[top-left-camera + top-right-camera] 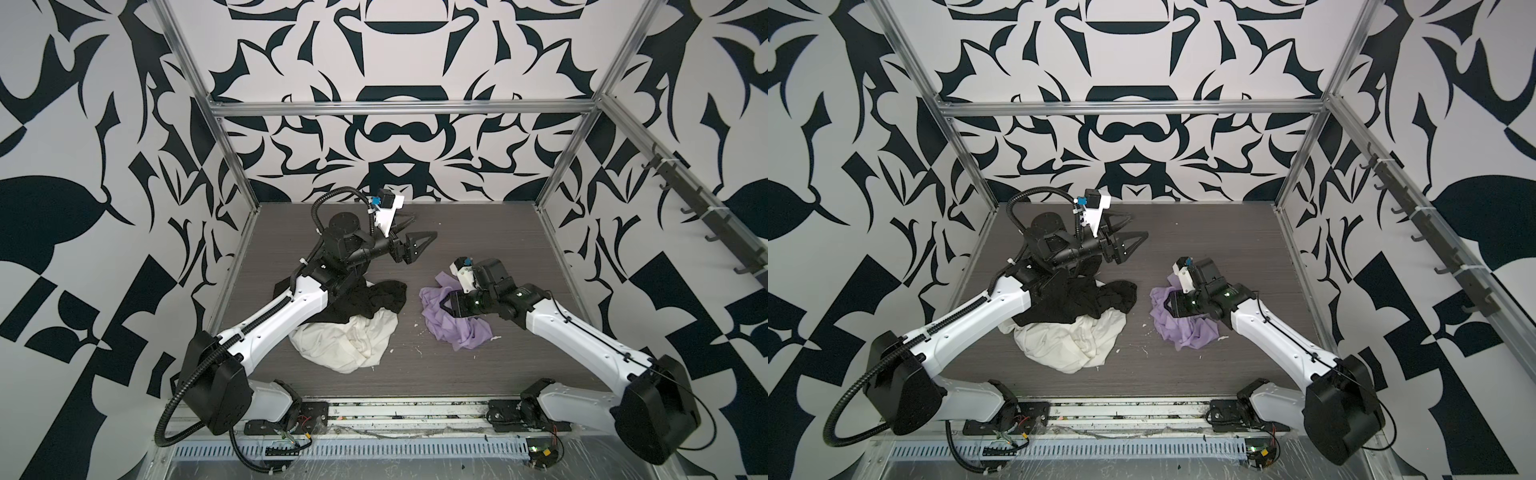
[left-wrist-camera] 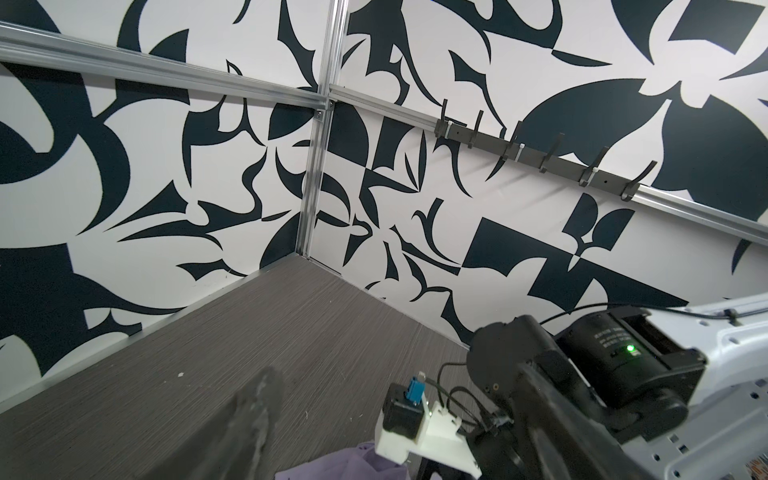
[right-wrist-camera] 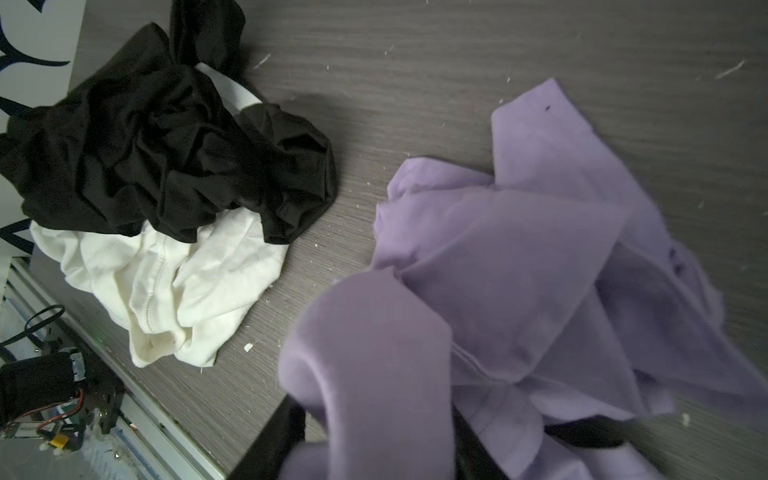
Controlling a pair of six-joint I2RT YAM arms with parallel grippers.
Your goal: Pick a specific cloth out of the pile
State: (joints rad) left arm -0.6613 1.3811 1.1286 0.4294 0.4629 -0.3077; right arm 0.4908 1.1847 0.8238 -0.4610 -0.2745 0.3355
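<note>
While the lavender cloth (image 1: 459, 328) lies crumpled right of centre on the table (image 1: 478, 245), clear of the pile (image 1: 353, 328) to the left, we see the right claw (image 1: 444, 305) resting on its left part, folds draped over the fingers (image 3: 270, 440). Whether it grips, we cannot tell. Farther back, the left claw (image 1: 415, 232) hangs wide open, holding nothing.

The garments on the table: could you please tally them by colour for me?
black garment: 1
cream-white garment: 1
lavender cloth: 1
Total: 3
</note>
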